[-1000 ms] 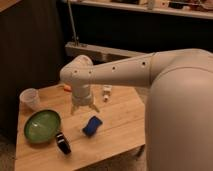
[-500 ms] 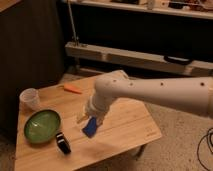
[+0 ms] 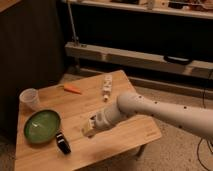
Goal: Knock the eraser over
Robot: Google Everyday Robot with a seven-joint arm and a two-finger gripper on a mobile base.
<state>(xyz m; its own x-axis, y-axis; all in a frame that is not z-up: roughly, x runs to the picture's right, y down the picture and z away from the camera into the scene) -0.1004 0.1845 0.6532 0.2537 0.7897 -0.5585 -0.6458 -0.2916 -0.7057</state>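
Note:
My gripper (image 3: 90, 128) is well above the wooden table (image 3: 135, 135), near its front middle and just right of the green bowl (image 3: 42, 125). The white arm (image 3: 150, 111) reaches in from the right. The deep-blue eraser does not show; the spot where it stood is covered by the gripper and wrist. I cannot tell whether the gripper touches it.
A black elongated object (image 3: 62, 142) lies in front of the bowl, close to the gripper's left. A clear cup (image 3: 30, 98) stands at the left edge. An orange carrot-like piece (image 3: 72, 89) and a white tube-like object (image 3: 106, 86) lie at the back. Shelving stands behind.
The arm has swung lower and the gripper has moved over the eraser's spot. The blue eraser, visible before, is now hidden.

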